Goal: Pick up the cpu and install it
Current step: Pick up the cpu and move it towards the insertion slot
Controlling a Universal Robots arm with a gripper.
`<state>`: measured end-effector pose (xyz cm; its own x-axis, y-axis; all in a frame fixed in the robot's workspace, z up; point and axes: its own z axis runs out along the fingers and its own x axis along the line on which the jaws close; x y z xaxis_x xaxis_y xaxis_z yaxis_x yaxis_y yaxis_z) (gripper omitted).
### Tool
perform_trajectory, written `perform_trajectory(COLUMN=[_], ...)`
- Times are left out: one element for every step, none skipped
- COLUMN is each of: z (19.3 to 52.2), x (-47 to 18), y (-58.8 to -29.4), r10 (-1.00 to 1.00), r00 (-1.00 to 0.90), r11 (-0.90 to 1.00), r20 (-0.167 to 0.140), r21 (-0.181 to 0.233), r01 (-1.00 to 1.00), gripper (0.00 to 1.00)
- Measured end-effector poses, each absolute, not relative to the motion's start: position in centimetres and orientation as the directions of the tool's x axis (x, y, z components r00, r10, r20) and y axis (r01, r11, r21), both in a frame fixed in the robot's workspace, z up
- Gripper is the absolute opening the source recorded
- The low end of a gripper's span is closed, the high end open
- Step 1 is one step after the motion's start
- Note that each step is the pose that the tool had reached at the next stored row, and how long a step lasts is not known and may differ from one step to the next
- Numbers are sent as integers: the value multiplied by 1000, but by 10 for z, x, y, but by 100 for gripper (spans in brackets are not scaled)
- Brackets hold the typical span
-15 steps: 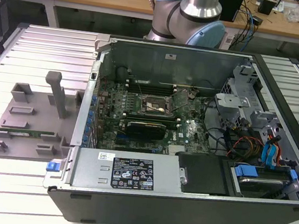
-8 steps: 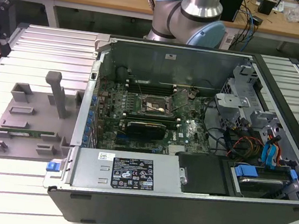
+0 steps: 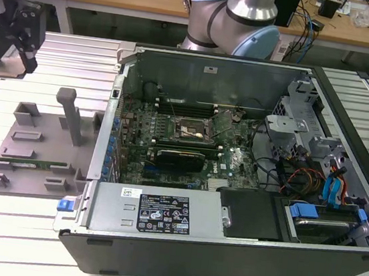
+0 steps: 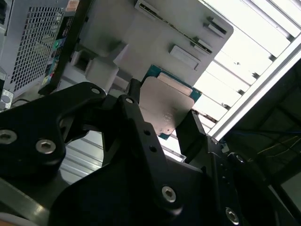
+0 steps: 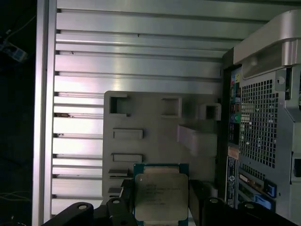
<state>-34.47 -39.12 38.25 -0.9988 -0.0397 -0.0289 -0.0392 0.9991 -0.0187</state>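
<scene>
In both wrist views the cpu [image 5: 161, 196] [image 4: 165, 106], a flat square chip with a silver-grey metal top and a green edge, sits between my black fingers [image 5: 127, 200]. My gripper [image 5: 161, 203] [image 4: 162, 115] is shut on it by two opposite edges. Beneath the chip lies the grey fixture plate [image 5: 150, 117]. In the exterior view my gripper [image 3: 29, 60] hangs above the table at that view's far left, well apart from the open computer case. The motherboard's dark square socket [image 3: 189, 130] lies inside the case, uncovered.
The open computer case [image 3: 234, 171] takes up the middle and the exterior view's right, with cables, drive bays and a power supply [image 3: 155, 212] inside. The grey fixture plate [image 3: 36, 140] holds a green memory stick [image 3: 33, 162] and an upright post [image 3: 71, 116]. The table is ribbed aluminium.
</scene>
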Motion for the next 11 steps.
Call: perform_trajectory(z=[383,383,383,383,383,383,383,383,383,383,383], x=[-342,-338,-335,-332,-328,-325,-323,-320,-317,-314,-311], y=[-391,-391,-391,-391,-391,-391,-391,-391,-391,-391,-391], r10=[-40,-40,-40,-40,-40,-40,-40,-40,-40,-40,-40], r00=[-999,-999,-999,-999,-999,-999,-999,-999,-999,-999,-999], r11=[999,999,999,999,999,999,999,999,999,999,999], r20=[-29,-29,-29,-29,-29,-29,-29,-29,-28,-28,-28], r21=[-19,-19,-19,-19,-19,-19,-19,-19,-19,-19,-19], r01=[-39,-39,-39,-39,-39,-39,-39,-39,-39,-39,-39], gripper=[55,55,55,55,55,55,55,55,55,55,55])
